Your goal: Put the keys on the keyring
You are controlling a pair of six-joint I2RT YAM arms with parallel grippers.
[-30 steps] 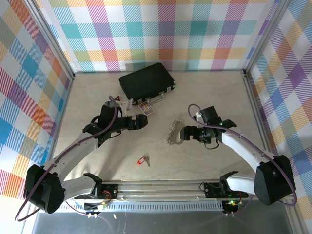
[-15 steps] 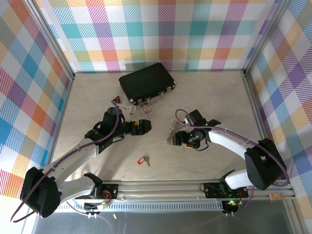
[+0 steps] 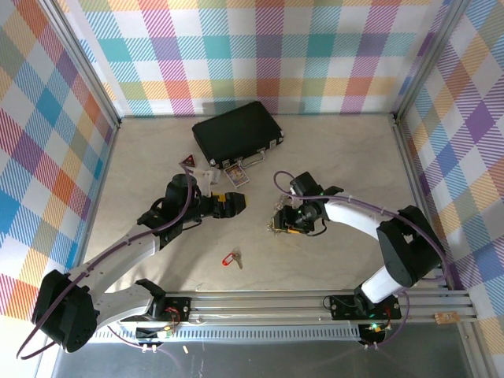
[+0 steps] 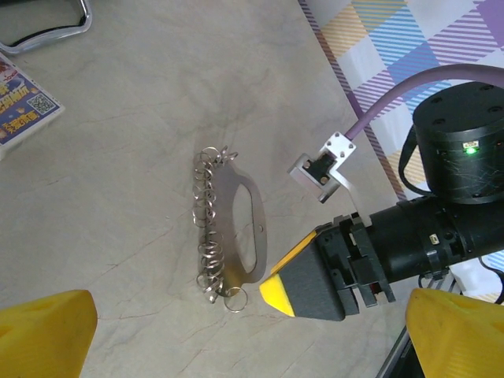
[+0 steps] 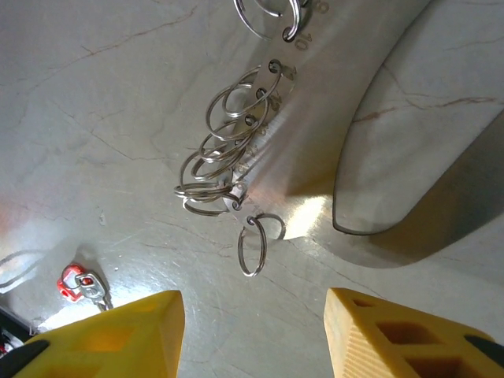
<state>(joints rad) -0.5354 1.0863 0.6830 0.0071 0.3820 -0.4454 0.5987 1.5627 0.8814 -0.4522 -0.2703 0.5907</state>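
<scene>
Keyring (image 5: pixel 315 134) lies flat just ahead of my right pincer (image 5: pixel 250 323) (half open, empty), so I'd straddle its rim squarely before closing.

Lab test cell: plaid walls (image 3: pixel 268 55), aluminium frame (image 3: pixel 87 75).

One black case (image 3: pixel 237 131) is sitting on the surface (image 3: pixel 354 157). One keyring (image 4: pixel 246 228), one key (image 3: pixel 234 257) with one red tag, one picture card (image 3: pixel 235 175) and one triangular badge (image 3: pixel 189 163) are lying there too. Chain rings are overlapping, count unclear. Two claws are showing: left (image 3: pixel 234 202), right (image 5: pixel 253 323).
</scene>
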